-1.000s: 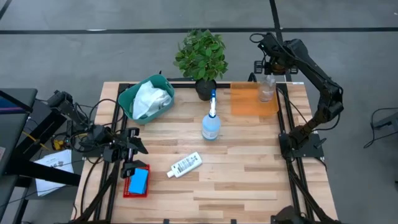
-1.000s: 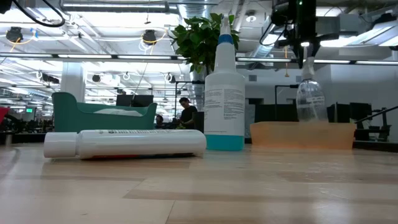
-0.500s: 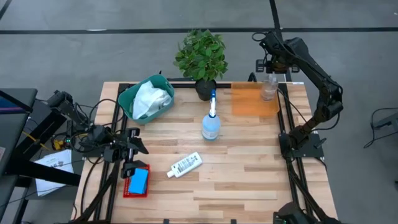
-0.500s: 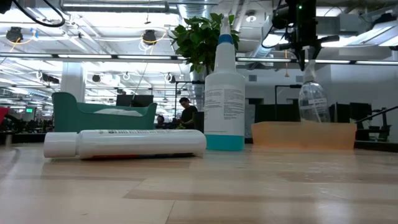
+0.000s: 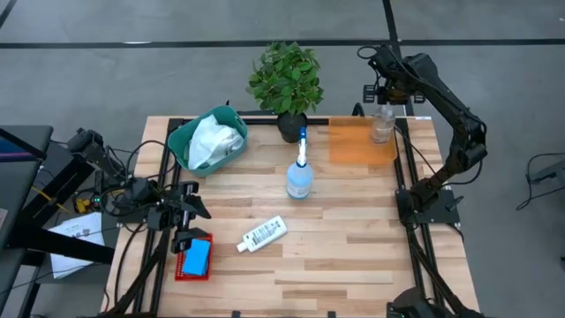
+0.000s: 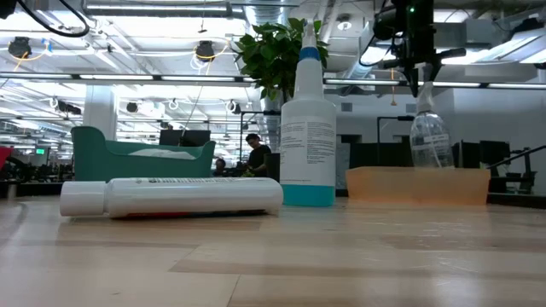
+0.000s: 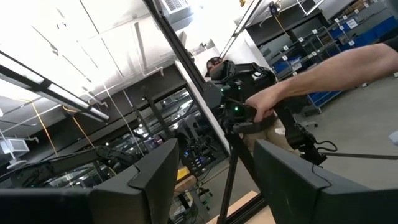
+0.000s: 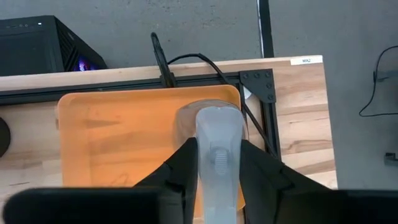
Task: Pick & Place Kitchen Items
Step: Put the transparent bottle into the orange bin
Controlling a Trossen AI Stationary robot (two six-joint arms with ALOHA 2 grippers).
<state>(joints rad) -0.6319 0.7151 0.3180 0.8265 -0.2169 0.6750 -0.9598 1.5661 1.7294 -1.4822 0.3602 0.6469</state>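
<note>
**Setting the clear spray bottle down in the orange tray**

In the upper right of the high view, the right gripper (image 5: 382,99) is grasping a clear spray bottle (image 5: 380,126) by its grey head, and the right wrist view is showing the two dark fingers pressing on both sides of this head. The bottle is hanging upright over the orange tray (image 5: 349,146), near the tray's right edge. In the low view its base is sitting behind the front wall of the tray, so I cannot tell if it is already touching the tray floor.

To do this step well, I judge that the gripper should be keeping the bottle vertical and opening only when the base is resting flat, because a tall and light bottle is tipping easily. After that, the fingers should be rising straight up, so they are not catching the trigger.

The left gripper (image 5: 184,218) is waiting with its fingers parted and empty at the lower left, just above the blue sponge (image 5: 196,257). The blue-capped spray bottle (image 5: 299,177) is standing in the middle of the table, the small white bottle (image 5: 262,234) is lying below it, and the white cloth (image 5: 212,141) is resting in the green bin (image 5: 179,140).
</note>
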